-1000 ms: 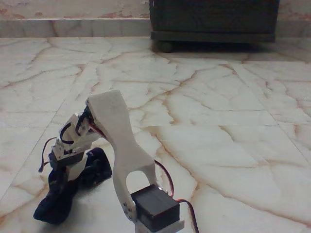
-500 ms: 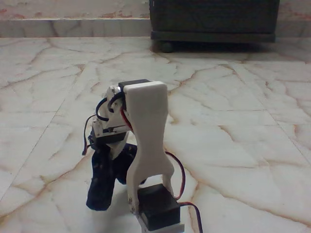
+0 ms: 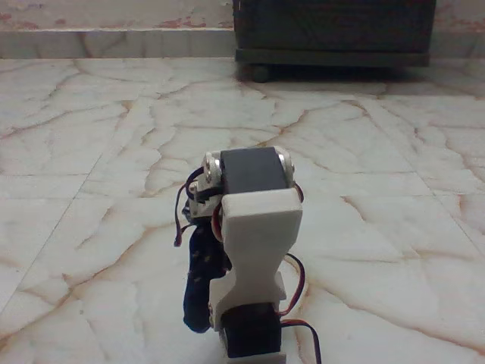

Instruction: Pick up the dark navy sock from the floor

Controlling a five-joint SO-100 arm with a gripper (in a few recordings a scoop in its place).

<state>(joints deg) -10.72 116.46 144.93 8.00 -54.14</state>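
1. A white plastic robot arm (image 3: 254, 250) with black servo blocks stands at the bottom centre of the fixed view, seen from behind, its upper link rising to a black servo at mid-frame.
2. A limp dark navy fabric sock (image 3: 201, 284) hangs in a narrow vertical strip just left of the arm, its top tucked in under the wrist assembly and its lower end drooping down toward the floor.
3. The gripper (image 3: 203, 216) sits behind the arm's white link, at the top of the sock; its jaws are closed.
4. Red and black wires loop out on both sides of the arm.
5. The glossy cream-white marble floor (image 3: 364, 227) with rusty brown veins spreads across the frame.
6. A dark wooden cabinet (image 3: 333, 34) stands at the back against the wall, well apart from the arm.
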